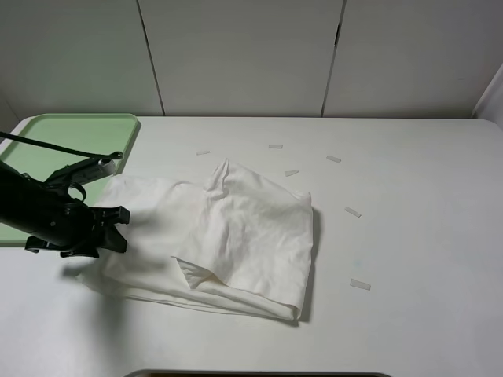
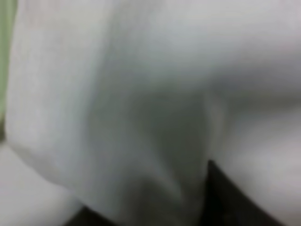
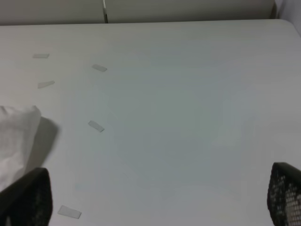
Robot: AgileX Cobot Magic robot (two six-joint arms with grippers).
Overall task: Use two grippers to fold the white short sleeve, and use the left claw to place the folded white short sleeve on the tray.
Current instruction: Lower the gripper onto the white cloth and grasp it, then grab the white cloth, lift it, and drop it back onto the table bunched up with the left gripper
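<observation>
— Two grippers to account for. What does the high camera give you?

— My left claw point(image 1: 110, 228) sits low at the left edge of the white short sleeve point(image 1: 236, 236). The garment lies mid-table as a rumpled, folded block. Its looser left part is just beside the tray point(image 1: 71, 126), which my own arm partly hides. My right arm is not in that view.

— And your left wrist?

— Almost nothing but blurred white cloth close to the lens, with two dark fingers point(image 2: 230, 197) at its border. I cannot tell whether my jaws pinch the cloth or only straddle it.

— Right wrist?

— My right gripper point(image 3: 155, 197) stands wide with nothing between its fingertips. It is over bare table point(image 3: 188, 117) dotted with tape strips point(image 3: 96, 126). Only a corner of the white short sleeve shows at the side.

— Which step, then?

— I judge the folding done, or nearly so, and the pickup for the tray in hand. Next I need a firm bite through every layer at that edge. After that comes a lift and a short carry to the tray, without letting the fold spill open.
</observation>
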